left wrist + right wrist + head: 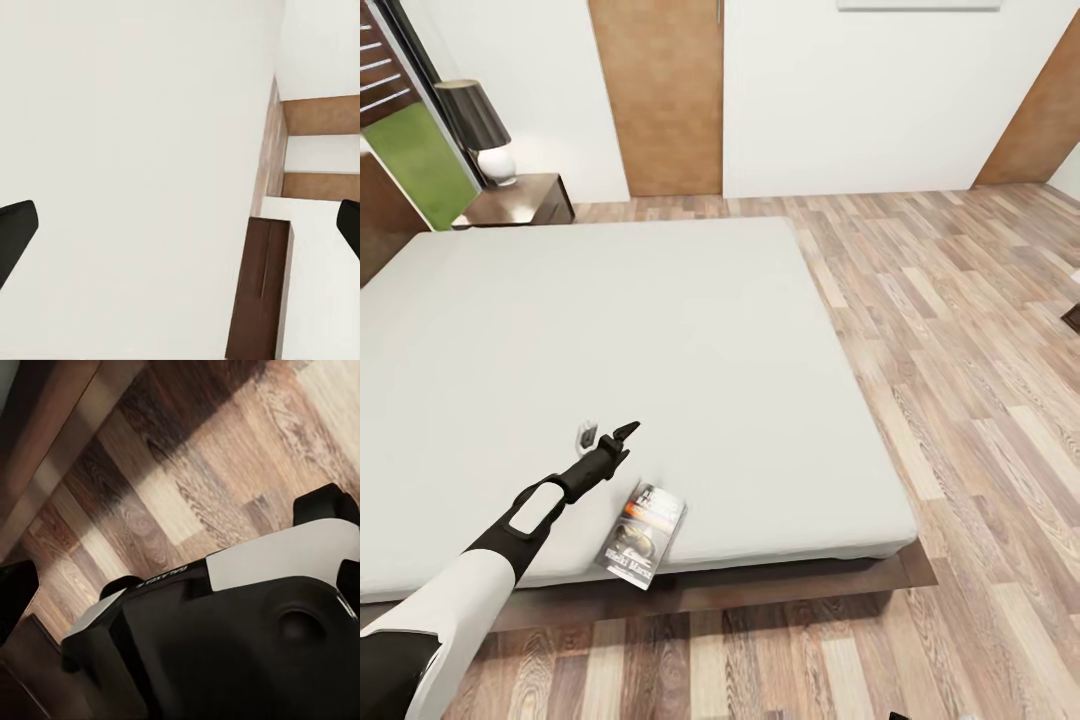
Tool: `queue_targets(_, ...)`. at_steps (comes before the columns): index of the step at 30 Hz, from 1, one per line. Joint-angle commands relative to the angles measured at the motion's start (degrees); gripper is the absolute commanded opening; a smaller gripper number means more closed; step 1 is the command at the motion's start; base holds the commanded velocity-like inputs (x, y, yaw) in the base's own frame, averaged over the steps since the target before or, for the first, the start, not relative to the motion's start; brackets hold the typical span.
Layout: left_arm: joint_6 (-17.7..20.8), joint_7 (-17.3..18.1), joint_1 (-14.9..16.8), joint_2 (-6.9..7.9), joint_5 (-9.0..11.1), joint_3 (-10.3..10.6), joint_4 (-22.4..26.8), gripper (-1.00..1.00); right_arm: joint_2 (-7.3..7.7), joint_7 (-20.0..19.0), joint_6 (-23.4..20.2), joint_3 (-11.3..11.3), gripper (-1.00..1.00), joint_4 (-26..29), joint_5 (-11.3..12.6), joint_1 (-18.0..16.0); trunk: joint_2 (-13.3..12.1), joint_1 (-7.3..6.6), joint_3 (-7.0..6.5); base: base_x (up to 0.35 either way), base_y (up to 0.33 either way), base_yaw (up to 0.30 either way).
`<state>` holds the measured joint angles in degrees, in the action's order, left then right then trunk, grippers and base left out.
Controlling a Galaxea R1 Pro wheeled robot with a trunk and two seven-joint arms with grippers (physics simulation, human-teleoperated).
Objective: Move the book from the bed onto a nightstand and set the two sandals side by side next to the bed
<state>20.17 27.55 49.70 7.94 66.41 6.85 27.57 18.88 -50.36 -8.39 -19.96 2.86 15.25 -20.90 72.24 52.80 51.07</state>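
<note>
We note the book [643,535] overhanging the bed [690,340] edge; our left gripper [622,432] hovers just beyond it, jaws apparently spread. A clumsy nudge could tip it floorward.

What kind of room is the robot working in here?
A bedroom, by the look of it: a large low bed with a plain off-white mattress takes up most of the head view, a dark nightstand with a lamp stands at its far corner, and the floor is wood plank.
</note>
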Motion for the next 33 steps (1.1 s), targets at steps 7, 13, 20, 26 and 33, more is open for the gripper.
queue_targets(7, 0.22, 0.12, 0.02, 0.06, 0.57, 0.23, -0.06, 1.0, 0.02, -0.17, -3.27, 0.0, 1.0, -0.03, 15.56, -0.01, -2.8, -1.54, -1.23, 0.0, 0.0, 0.0)
queue_targets(13, 0.22, 0.13, 0.01, 0.06, 0.57, 0.26, -0.06, 1.0, 0.0, -0.17, -3.25, 0.0, 1.0, -0.05, 15.57, -0.01, -5.21, -2.86, -2.31, 0.0, 0.0, 0.0)
queue_targets(20, 0.22, 0.09, 0.01, 0.06, 0.57, 0.26, -0.06, 1.0, 0.01, -0.17, -3.25, 0.0, 1.0, -0.05, 15.58, -0.01, -8.02, -4.4, -3.56, 0.0, 0.0, 0.0)
queue_targets(26, 0.23, 0.1, -0.01, 0.06, 0.57, 0.24, -0.06, 1.0, 0.01, -0.17, -3.22, 0.0, 1.0, -0.05, 15.59, -0.01, -10.42, -5.72, -4.64, 0.0, 0.0, 0.0)
queue_targets(33, 0.26, 0.1, -0.01, 0.07, 0.57, 0.22, -0.06, 1.0, 0.02, -0.16, -3.21, 0.0, 1.0, -0.05, 15.58, -0.01, -13.23, -7.25, -5.9, 0.0, 0.0, 0.0)
